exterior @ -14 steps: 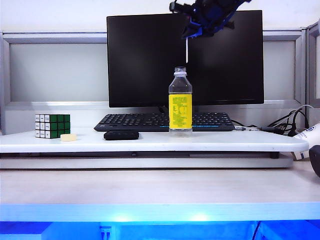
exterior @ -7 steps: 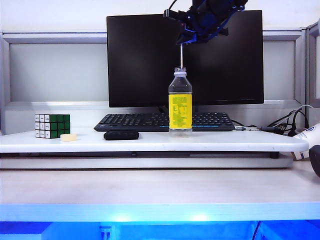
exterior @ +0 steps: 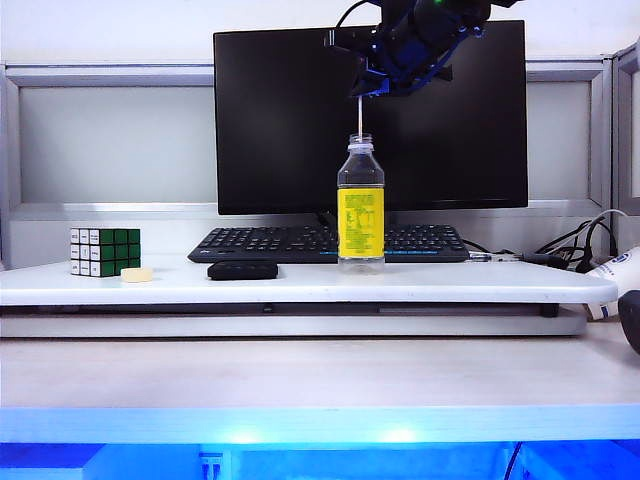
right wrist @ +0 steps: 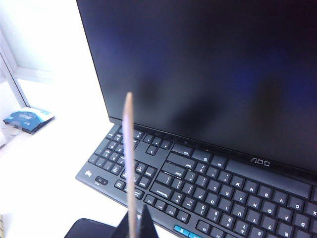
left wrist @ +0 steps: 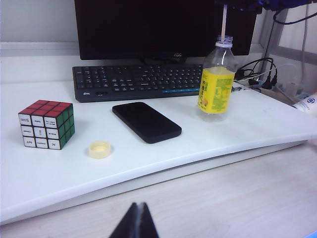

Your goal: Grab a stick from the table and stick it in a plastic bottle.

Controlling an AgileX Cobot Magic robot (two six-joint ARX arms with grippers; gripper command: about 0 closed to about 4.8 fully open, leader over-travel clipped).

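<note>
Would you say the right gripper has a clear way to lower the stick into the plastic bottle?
Probably yes. The right gripper, shut on the stick, hangs above the uncapped plastic bottle; the stick's lower end meets the open mouth, with nothing between.

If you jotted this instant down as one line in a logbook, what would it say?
right gripper: shut on stick, above bottle | stick: upright, tip at bottle mouth | left gripper: shut, low over table, idle

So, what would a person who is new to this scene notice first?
Probably the right gripper, high before the big black monitor, holding a thin pale wooden stick upright over the clear plastic bottle with the yellow label on the white raised shelf. Then the colourful puzzle cube at that shelf's left end.
</note>
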